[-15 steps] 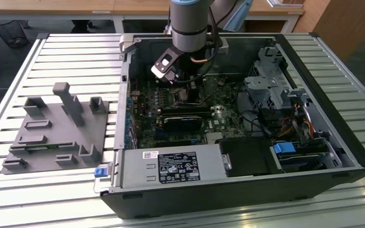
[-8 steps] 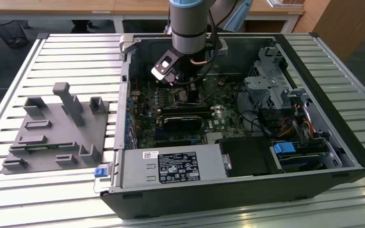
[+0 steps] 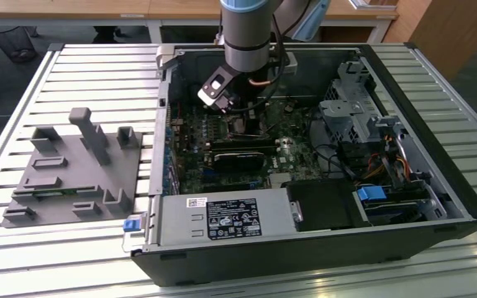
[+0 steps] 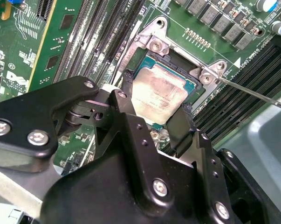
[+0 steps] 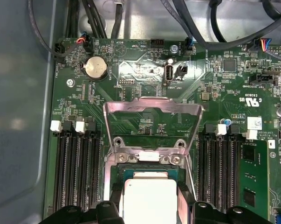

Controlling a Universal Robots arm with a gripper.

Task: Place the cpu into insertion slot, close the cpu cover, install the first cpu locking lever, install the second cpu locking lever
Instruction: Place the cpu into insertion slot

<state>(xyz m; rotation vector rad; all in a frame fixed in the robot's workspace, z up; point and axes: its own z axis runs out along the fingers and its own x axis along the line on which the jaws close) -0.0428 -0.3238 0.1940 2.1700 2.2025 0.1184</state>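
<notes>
The cpu point(image 4: 160, 93), a small square chip with a dull silver top, lies in or just over the insertion slot point(image 4: 175, 59) on the green board; whether it is fully seated I cannot tell. My gripper point(image 4: 156, 100) reaches down into the open computer case point(image 3: 437, 205) and is shut on the cpu, one black finger point(image 4: 126, 93) against each opposite edge. In the first wrist view the cpu point(image 5: 149, 198) sits between the same fingers point(image 5: 113, 207). The cpu cover point(image 5: 154, 106), a silvery frame with a window, stands swung open behind the slot. A thin locking lever point(image 4: 252, 91) sticks out beside the socket.
Black memory slots point(image 5: 77, 177) flank the socket on both sides. A black module point(image 3: 238, 158), the labelled power supply box point(image 3: 226, 218), cables and a metal drive cage point(image 3: 350, 118) crowd the case. A grey fixture point(image 3: 72, 167) rests on the slatted table at the exterior view's left.
</notes>
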